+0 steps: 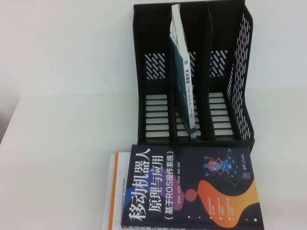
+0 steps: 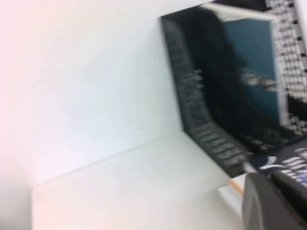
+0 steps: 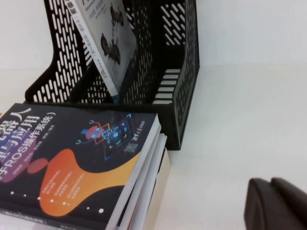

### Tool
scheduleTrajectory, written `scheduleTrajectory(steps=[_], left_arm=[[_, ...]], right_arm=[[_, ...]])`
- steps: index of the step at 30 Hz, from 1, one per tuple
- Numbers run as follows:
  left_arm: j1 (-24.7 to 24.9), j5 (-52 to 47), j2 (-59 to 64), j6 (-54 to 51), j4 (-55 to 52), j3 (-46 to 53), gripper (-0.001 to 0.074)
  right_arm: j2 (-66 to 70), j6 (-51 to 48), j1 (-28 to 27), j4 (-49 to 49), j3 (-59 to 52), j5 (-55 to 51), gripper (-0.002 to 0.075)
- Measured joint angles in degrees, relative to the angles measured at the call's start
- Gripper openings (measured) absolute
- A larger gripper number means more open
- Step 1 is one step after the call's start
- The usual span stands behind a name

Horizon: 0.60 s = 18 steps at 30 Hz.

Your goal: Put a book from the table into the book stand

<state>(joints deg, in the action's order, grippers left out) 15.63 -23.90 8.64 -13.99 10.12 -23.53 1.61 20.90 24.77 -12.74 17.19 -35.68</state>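
Note:
The white book [image 1: 184, 76] with the teal spine band stands in the middle slot of the black book stand [image 1: 153, 120], leaning toward the slot's left wall. It also shows in the right wrist view [image 3: 112, 43] and as a teal face in the blurred left wrist view [image 2: 252, 62]. My left gripper [image 2: 268, 179] is shut and empty, high over the table [image 1: 62, 143] beside the book stack, left of the stand [image 2: 201, 120]. My right gripper [image 3: 269, 184] is shut and empty above the bare table [image 3: 240, 120], right of the stand [image 3: 184, 86]. Neither gripper shows in the high view.
A dark navy book with orange shapes [image 1: 192, 187] lies on a white book with an orange edge [image 1: 115, 191], stacked right in front of the stand. The stack also shows in the right wrist view [image 3: 81, 163]. A white wall rises behind the stand.

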Motion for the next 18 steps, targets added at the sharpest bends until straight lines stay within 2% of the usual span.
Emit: scheduleTrajectory(steps=[4, 10, 18], left_arm=[[-3.2, 10.6, -2.6, 1.6, -0.4, 10.8, -0.0001], [-5.0, 23.9, -6.0, 2.1, 0.4, 23.8, -0.0001], [-7.3, 16.6, -9.1, 2.3, 3.2, 24.7, -0.0001]], right_arm=[[0.0, 0.0, 0.0, 0.0, 0.0, 0.0, -0.0002], [0.0, 0.0, 0.0, 0.0, 0.0, 0.0, -0.0002], [0.0, 0.0, 0.0, 0.0, 0.0, 0.0, -0.0002]])
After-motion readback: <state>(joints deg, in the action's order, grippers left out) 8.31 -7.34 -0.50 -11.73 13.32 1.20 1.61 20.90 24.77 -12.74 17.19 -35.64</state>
